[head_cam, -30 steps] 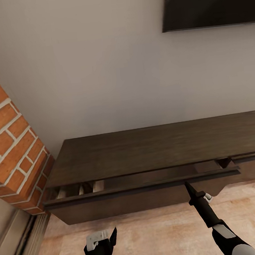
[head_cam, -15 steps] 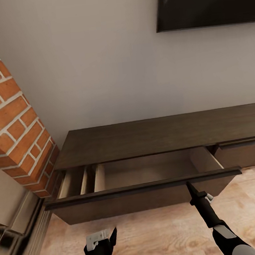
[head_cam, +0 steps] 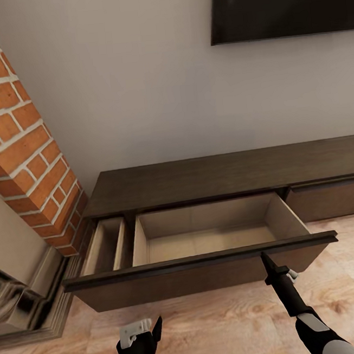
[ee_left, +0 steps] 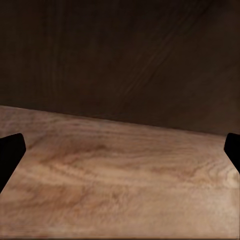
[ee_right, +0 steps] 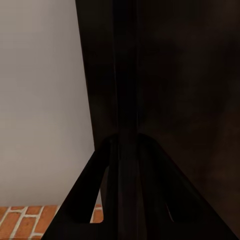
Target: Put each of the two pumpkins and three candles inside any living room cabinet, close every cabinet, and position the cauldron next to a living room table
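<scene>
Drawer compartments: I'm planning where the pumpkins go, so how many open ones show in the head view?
2: a wide compartment right, a narrow compartment left by the brick wall. Both look empty.

Plain pale grey wall behind. Dark flat screen mounted high on wall. Red brick column with white mortar, grey moulded fireplace base below. Light wood-plank floor. Soft, even light.

The cabinet stands on the wood floor, its drawer pulled out just ahead of the right fingers, which pinch its front rim.
</scene>
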### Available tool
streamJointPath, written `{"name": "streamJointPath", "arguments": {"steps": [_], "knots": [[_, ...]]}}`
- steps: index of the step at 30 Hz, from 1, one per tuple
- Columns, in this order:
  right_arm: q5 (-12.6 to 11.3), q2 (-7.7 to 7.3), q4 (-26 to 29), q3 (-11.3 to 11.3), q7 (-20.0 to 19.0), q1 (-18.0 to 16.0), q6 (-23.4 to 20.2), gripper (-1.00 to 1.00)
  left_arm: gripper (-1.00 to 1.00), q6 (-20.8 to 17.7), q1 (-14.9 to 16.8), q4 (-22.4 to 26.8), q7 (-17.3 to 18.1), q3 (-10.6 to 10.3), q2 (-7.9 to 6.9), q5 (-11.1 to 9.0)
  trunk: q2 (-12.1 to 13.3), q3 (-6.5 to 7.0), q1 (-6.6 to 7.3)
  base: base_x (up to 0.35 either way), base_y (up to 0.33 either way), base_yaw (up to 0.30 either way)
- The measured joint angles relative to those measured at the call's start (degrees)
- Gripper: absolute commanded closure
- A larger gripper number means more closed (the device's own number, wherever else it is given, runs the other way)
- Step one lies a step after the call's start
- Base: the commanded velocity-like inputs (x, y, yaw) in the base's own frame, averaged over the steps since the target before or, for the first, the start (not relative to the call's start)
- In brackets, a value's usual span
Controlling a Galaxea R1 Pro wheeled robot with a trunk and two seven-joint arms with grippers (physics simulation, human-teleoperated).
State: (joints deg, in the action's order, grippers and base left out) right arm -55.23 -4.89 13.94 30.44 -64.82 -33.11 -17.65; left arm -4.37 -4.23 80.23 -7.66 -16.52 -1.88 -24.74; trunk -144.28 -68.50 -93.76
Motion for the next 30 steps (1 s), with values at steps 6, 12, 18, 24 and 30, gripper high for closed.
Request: {"name": "streamJointPath", "arguments": {"steps": [6, 12, 18, 24, 30], "knots": [[0.0, -0.12, 0.1, -0.2, 0.2, 0.0, -0.2, 1.00, -1.00, 0.0, 0.0, 0.0, 0.0, 0.0, 0.00, 0.0, 0.0, 0.00, 0.01, -0.016, 0.000, 0.000], [0.0, -0.14, 0.1, -0.3, 0.2, 0.0, -0.2, 1.00, -1.00, 0.0, 0.0, 0.0, 0.0, 0.0, 0.00, 0.0, 0.0, 0.01, 0.01, -0.027, 0.000, 0.000], [0.2, -0.14, 0.1, -0.1, 0.9, -0.4, 0.0, 1.00, -1.00, 0.0, 0.0, 0.0, 0.0, 0.0, 0.00, 0.0, 0.0, 0.02, 0.01, -0.026, 0.000, 0.000], [0.1, -0.14, 0.1, -0.1, 2.8, -1.4, -0.1, 1.00, -1.00, 0.0, 0.0, 0.0, 0.1, 0.0, 0.00, 0.0, 0.0, 0.01, 0.00, -0.081, 0.000, 0.000], [0.2, -0.10, 0.1, -1.9, -0.1, 0.0, -0.8, -1.00, -1.00, 0.0, 0.0, 0.0, 0.0, 0.0, 0.00, 0.0, 0.0, 0.01, 0.02, -0.025, 0.000, 0.000]]}}
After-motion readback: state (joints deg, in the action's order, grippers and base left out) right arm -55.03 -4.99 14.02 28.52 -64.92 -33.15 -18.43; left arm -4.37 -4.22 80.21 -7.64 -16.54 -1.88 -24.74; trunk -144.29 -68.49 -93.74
